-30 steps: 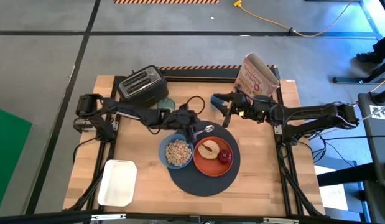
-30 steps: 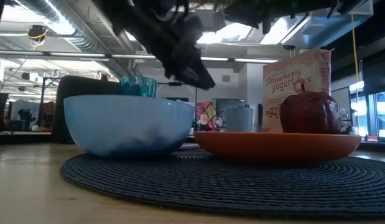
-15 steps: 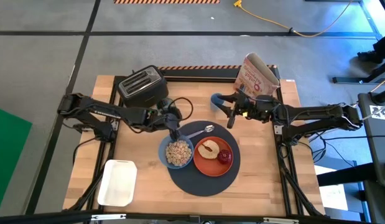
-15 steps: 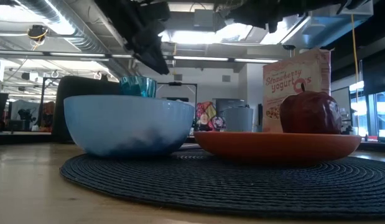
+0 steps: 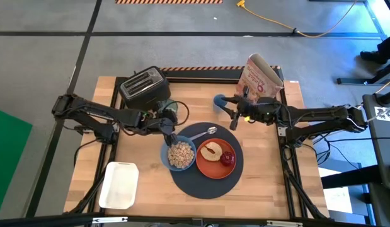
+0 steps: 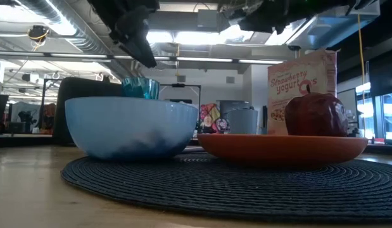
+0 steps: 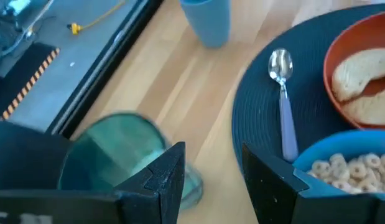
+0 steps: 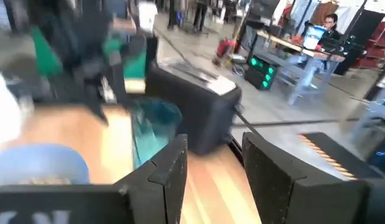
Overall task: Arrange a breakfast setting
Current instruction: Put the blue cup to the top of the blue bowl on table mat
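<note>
Left wrist view: left gripper [image 7: 212, 171], fingers apart and empty, partly hides the tumbler [image 7: 120, 155].

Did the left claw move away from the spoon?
Yes. In the high view the left gripper has pulled back from beside the spoon toward the toaster, and now hangs open above the bowl's edge.

- mat [image 5: 204, 183] mid table [image 5: 144, 157], carrying bowl [image 5: 179, 154] of cereal, orange plate [image 5: 217, 157], spoon [image 5: 203, 133]
- left gripper [image 5: 167, 128] just beside bowl, near green tumbler [image 5: 169, 108]
- right gripper [image 5: 233, 113] near cereal box [image 5: 261, 79]
- toaster [image 5: 144, 87] at back left, white tray [image 5: 119, 185] front left
</note>
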